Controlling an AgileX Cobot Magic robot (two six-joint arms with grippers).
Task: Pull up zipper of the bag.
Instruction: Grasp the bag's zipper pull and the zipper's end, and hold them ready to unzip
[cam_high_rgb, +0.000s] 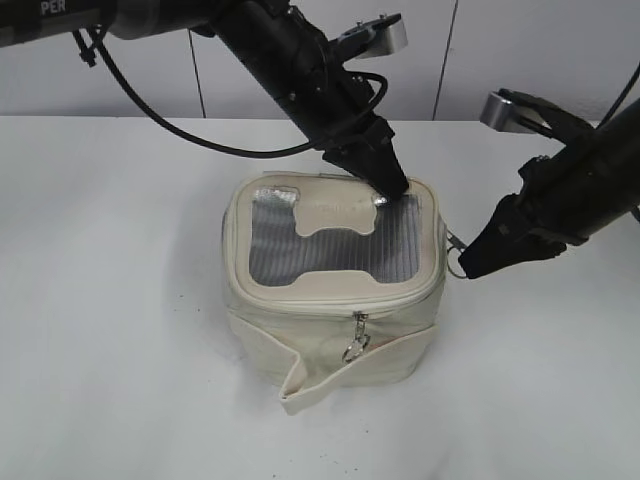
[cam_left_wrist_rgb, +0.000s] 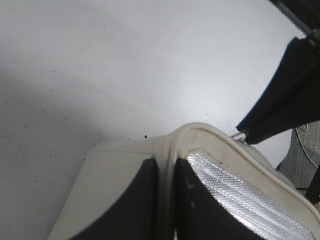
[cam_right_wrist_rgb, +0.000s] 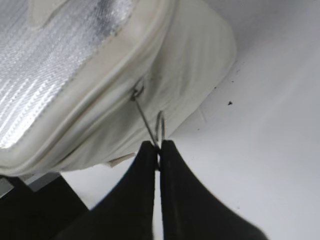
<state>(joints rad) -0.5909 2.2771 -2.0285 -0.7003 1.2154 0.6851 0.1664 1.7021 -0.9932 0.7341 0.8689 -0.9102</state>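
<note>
The cream-white boxy bag (cam_high_rgb: 330, 330) stands mid-table, its lid with grey mesh panels (cam_high_rgb: 330, 240). The cream zipper track (cam_high_rgb: 300, 303) runs around the lid's rim. One silver slider with a ring pull (cam_high_rgb: 356, 345) hangs at the front. My left gripper (cam_high_rgb: 392, 185) is shut on the lid's far rim (cam_left_wrist_rgb: 167, 165). My right gripper (cam_high_rgb: 468, 265) is shut on the ring pull (cam_right_wrist_rgb: 159, 130) of a second slider (cam_right_wrist_rgb: 136, 91) at the bag's right side, the ring pulled taut away from the bag. The right gripper's tips (cam_right_wrist_rgb: 159, 149) pinch the ring.
The white table (cam_high_rgb: 110, 330) spreads around the bag. A loose strap band (cam_high_rgb: 300, 385) folds out at the bag's front bottom. A white wall stands behind. Both black arms reach in from the top corners.
</note>
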